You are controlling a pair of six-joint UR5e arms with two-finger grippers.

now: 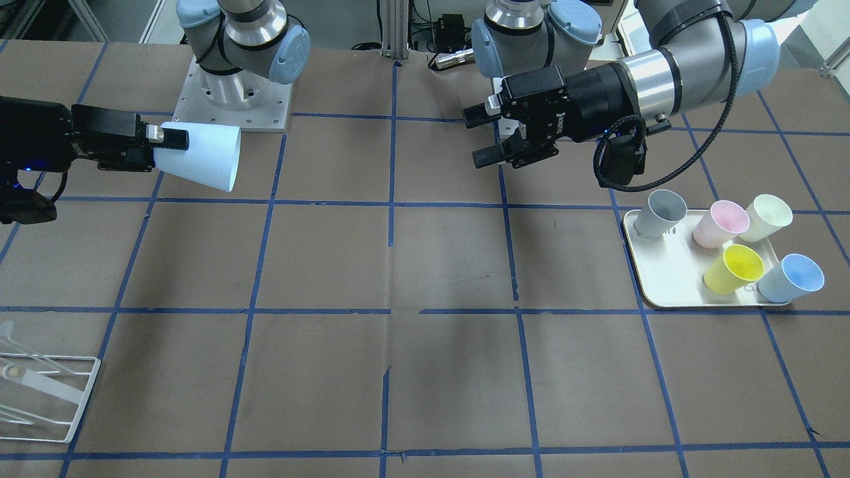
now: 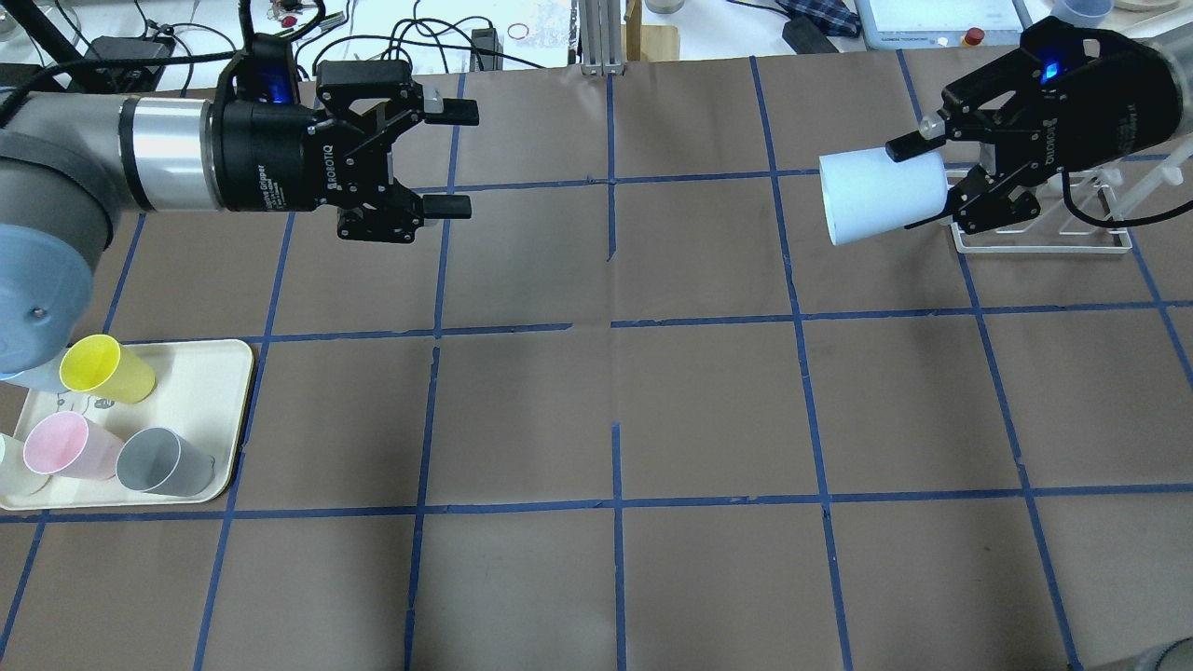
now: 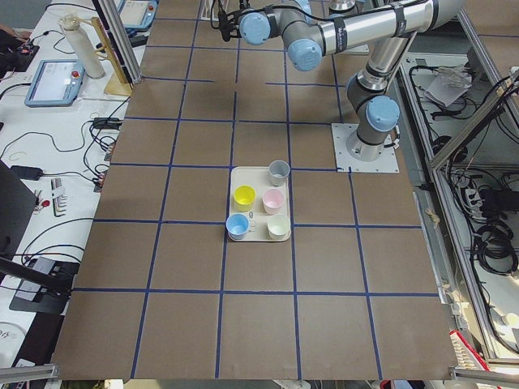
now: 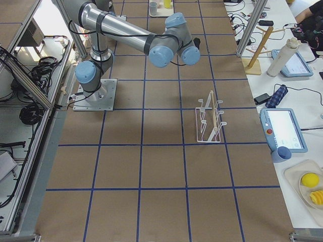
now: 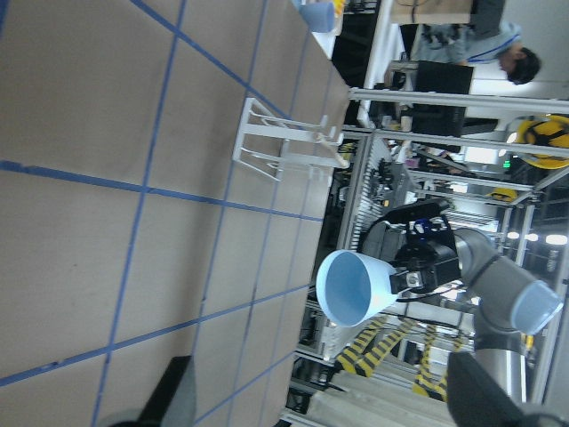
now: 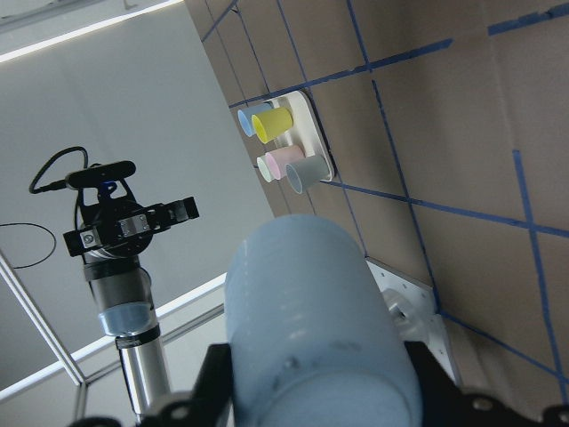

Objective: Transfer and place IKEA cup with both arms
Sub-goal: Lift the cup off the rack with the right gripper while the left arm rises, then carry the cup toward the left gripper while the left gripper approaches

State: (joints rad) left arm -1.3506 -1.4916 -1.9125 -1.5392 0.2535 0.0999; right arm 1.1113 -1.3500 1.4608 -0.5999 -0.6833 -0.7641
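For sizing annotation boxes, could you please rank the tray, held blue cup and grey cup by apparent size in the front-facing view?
tray
held blue cup
grey cup
Cup order unsure: the held one is raised, nearer the camera.

The table (image 2: 615,401) was covered with brown paper and marked into squares by blue tape. A cream tray (image 1: 667,275) was set on it toward the robot's left end, and a white wire rack (image 4: 210,121) toward its right end. A metal base plate (image 1: 265,113) was fixed along the robot's edge.
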